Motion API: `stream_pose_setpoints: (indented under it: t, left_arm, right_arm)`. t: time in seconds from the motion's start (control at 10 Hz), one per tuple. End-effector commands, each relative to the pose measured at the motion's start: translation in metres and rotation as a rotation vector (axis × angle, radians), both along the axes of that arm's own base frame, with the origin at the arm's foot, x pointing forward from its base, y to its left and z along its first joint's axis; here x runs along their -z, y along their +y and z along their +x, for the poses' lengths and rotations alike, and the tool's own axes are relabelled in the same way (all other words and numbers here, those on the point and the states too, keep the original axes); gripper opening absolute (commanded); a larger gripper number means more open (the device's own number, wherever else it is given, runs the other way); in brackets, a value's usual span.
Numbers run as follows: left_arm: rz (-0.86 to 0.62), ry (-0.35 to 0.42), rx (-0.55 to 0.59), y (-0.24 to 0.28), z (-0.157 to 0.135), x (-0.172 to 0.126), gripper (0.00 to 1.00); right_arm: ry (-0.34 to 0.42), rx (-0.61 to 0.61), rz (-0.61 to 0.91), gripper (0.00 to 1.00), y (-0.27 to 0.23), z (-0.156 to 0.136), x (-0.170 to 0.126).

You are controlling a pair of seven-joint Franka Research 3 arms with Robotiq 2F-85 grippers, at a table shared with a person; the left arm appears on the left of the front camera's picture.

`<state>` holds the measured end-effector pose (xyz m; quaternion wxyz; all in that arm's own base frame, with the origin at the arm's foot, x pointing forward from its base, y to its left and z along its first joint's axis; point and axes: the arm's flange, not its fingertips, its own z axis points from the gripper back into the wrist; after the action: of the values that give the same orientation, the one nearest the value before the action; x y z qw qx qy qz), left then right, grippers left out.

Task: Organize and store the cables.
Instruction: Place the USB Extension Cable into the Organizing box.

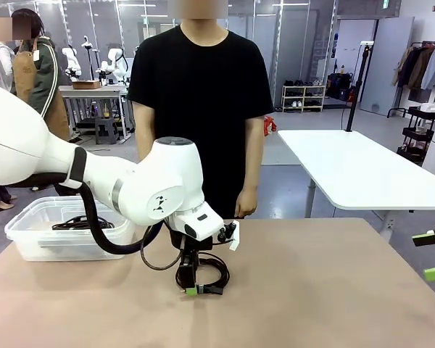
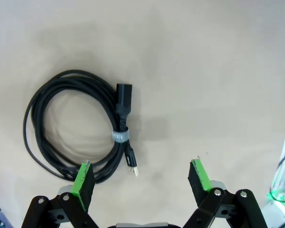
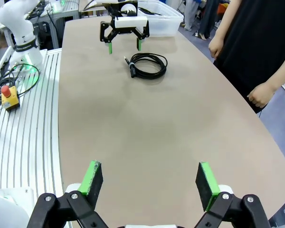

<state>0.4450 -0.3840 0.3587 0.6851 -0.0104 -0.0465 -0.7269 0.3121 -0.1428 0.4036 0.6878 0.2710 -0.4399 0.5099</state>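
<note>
One of the cables (image 1: 216, 272), a round black coil, lies on the tan table (image 1: 312, 290) near its middle. In the left wrist view the cable (image 2: 76, 128) shows a pale tie band (image 2: 119, 137) and a black plug (image 2: 124, 97). My left gripper (image 1: 192, 284) points down just over it, open. One green fingertip (image 2: 83, 178) hangs above the coil's near edge, and the gripper's (image 2: 141, 178) other fingertip is over bare table. My right gripper (image 1: 430, 255) stands open and empty at the table's right edge, far from the cable (image 3: 147, 64).
A clear plastic bin (image 1: 29, 233) at the table's far left holds more black cables (image 1: 83, 223). A person in black stands at the far side, one hand (image 1: 245, 206) near the table edge. A red stop button (image 3: 7, 92) lies on the ribbed side surface.
</note>
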Motion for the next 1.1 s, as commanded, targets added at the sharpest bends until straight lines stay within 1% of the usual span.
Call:
stream_pose_setpoints:
  t: [0.0, 0.1, 0.3, 0.7, 1.0]
  left_arm:
    - [-0.064, 0.047, 0.012, 0.002, 0.011, 0.007, 1.0]
    - [-0.061, 0.053, 0.008, 0.0, 0.014, 0.013, 1.0]
    - [-0.069, 0.086, 0.012, -0.004, 0.017, 0.021, 1.0]
    - [-0.078, 0.109, 0.015, -0.006, 0.018, 0.032, 1.0]
    - [-0.072, 0.119, 0.011, -0.005, 0.025, 0.041, 1.0]
  right_arm:
    - [0.001, 0.011, 0.011, 1.0, 0.001, 0.001, -0.003]
    - [0.001, 0.011, 0.011, 1.0, 0.001, 0.001, -0.003]
    - [0.001, 0.011, 0.011, 1.0, 0.001, 0.001, -0.003]
    - [0.001, 0.011, 0.011, 1.0, 0.001, 0.001, -0.003]
    - [0.001, 0.011, 0.011, 1.0, 0.001, 0.001, -0.003]
